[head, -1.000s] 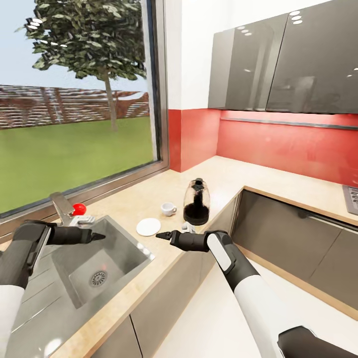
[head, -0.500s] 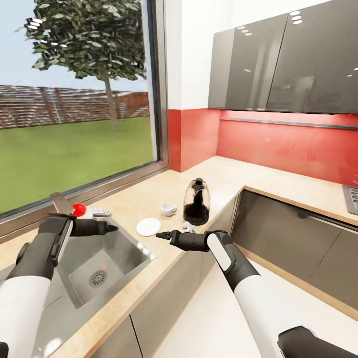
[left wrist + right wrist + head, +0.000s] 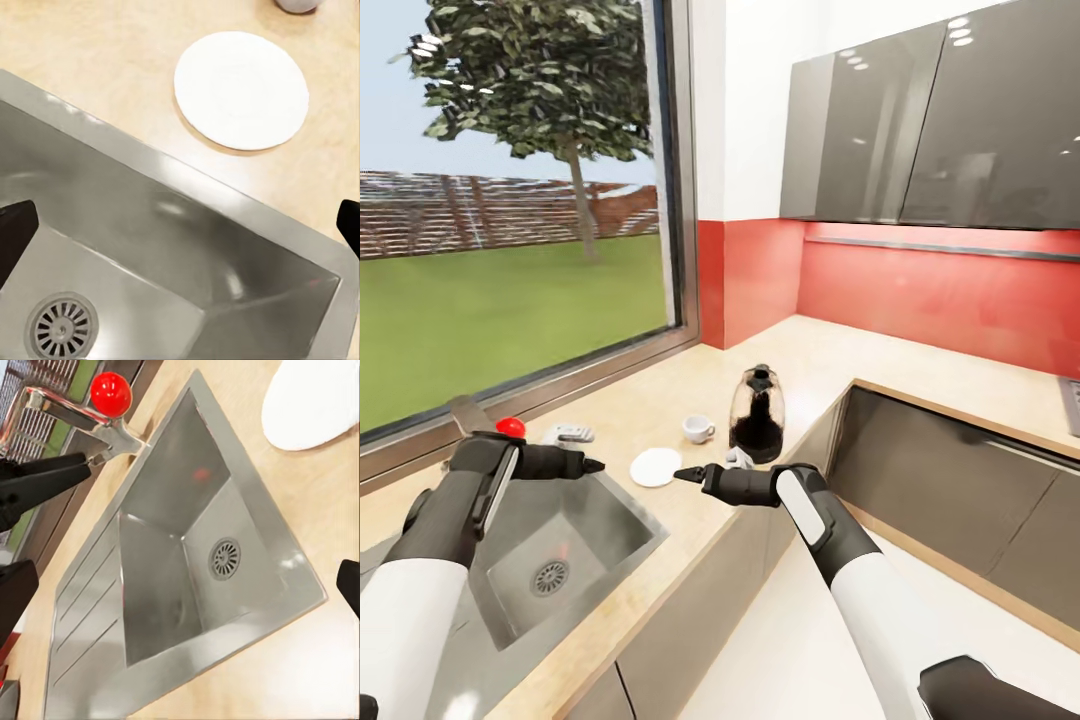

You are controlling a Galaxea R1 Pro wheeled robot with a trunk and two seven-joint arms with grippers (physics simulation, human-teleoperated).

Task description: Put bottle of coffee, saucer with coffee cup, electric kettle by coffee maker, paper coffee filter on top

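Note:
The white saucer [image 3: 656,467] [image 3: 241,88] [image 3: 315,401] lies flat on the light wood kitchen countertop [image 3: 660,395], just right of the sink. Behind it stands the white coffee cup [image 3: 698,428], and the glass electric kettle [image 3: 757,415] is to the cup's right. My left gripper [image 3: 592,465] [image 3: 180,225] hangs open over the sink's far right corner, a short way left of the saucer. Open too, my right gripper [image 3: 682,474] hovers at the saucer's right edge. Coffee maker, bottle of coffee, paper coffee filter and kitchen shelf are out of view.
The steel sink [image 3: 550,540] [image 3: 187,555] has a tap with a red knob [image 3: 510,427] [image 3: 110,394] by the window. A small grey object [image 3: 570,433] seen behind the sink is part of my left arm. A small whitish thing [image 3: 738,457] seen at the kettle's foot is part of my right arm. The counter turns a corner under grey wall cabinets [image 3: 930,120].
My left arm has swung right and forward over the sink, toward the saucer. The head view has shifted slightly. The right arm has stayed put.

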